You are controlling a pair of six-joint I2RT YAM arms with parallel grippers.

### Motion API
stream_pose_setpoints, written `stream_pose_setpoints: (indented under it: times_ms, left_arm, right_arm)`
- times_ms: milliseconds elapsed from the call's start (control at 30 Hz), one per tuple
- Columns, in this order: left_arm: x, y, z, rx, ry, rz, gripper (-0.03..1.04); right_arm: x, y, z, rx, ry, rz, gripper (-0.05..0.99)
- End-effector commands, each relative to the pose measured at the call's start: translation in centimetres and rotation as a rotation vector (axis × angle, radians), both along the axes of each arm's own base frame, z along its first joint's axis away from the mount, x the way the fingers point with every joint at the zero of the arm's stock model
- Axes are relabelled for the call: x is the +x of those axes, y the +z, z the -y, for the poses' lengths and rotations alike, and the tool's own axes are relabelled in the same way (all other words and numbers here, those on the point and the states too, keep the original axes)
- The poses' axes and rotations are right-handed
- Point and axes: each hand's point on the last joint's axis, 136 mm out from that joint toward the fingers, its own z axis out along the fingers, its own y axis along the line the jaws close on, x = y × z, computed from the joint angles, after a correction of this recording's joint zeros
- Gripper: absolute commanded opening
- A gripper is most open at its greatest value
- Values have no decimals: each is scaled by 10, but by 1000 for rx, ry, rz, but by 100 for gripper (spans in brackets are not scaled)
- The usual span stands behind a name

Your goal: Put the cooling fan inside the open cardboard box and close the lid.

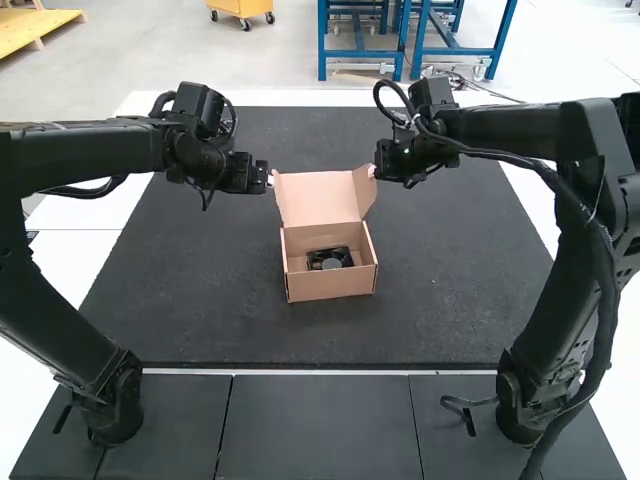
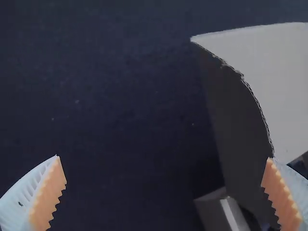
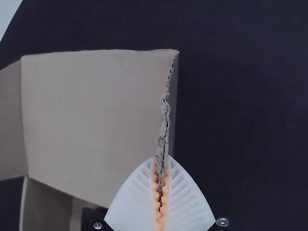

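Note:
A small cardboard box [image 1: 330,272] stands open in the middle of the black mat, with the black cooling fan [image 1: 329,260] lying flat inside it. Its lid [image 1: 322,197] stands upright behind the opening. My right gripper [image 1: 378,172] is shut on the lid's right side flap [image 3: 166,120], whose torn edge runs between the white ribbed fingers [image 3: 180,199]. My left gripper [image 1: 266,177] is open at the lid's left top corner [image 2: 231,72], its orange-padded fingers [image 2: 45,192] wide apart, one finger [image 2: 281,197] beside the cardboard.
The black mat [image 1: 180,250] covers most of the table, with bare room in front of the box and on both sides. Both arms stretch in from the sides, level with the lid's top.

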Motion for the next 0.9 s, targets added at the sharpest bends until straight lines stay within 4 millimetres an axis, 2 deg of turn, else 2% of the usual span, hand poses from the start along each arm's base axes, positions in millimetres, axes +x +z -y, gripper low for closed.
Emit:
stream_pose_setpoints:
  times_ms: [0, 367, 867]
  left_arm:
    - [5, 16, 11, -33, -30, 28, 96]
    - [-2, 14, 9, -36, -24, 6, 96]
    - [-14, 16, 14, -37, -47, 0, 96]
  right_arm:
    - [-15, -5, 0, 13, 11, -39, -2]
    - [-42, -6, -11, 50, 49, -61, -2]
    - [-61, -10, -5, 60, 39, -68, -2]
